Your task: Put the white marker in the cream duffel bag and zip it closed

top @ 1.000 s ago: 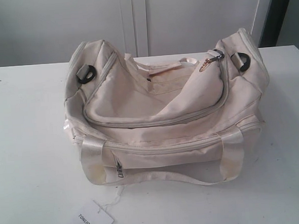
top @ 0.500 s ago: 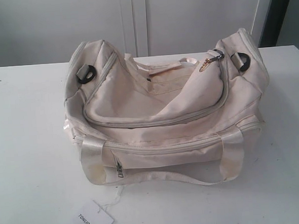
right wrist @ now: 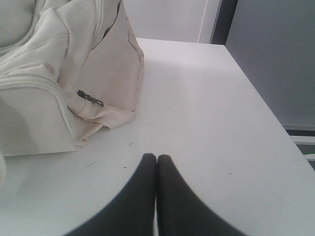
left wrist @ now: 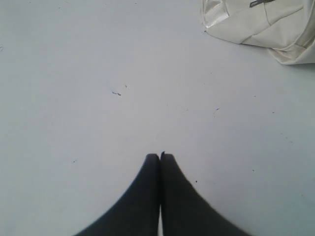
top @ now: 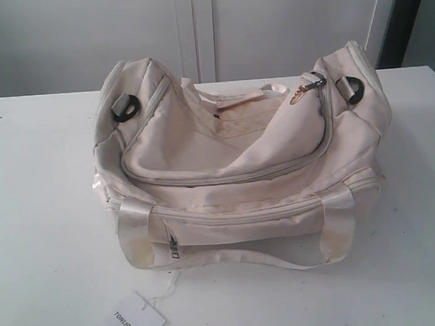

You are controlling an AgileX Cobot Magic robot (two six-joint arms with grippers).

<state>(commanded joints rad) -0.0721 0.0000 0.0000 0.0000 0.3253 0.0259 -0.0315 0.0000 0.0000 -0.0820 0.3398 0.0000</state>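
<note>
- While left gripper [left wrist: 160, 156] and right gripper [right wrist: 156, 157] are pinched together, empty, no white marker shows.
- Cream duffel bag [top: 242, 198] sits mid-desk [top: 43, 218]; checking its zip [top: 204, 183] likely comes first.

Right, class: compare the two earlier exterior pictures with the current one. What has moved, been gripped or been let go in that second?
Nothing visibly changed. The cream duffel bag lies in the same spot on the white table. Its gold zipper pull is at the same end, and the paper tag is still by the front edge. No arm appears in any exterior picture.
</note>
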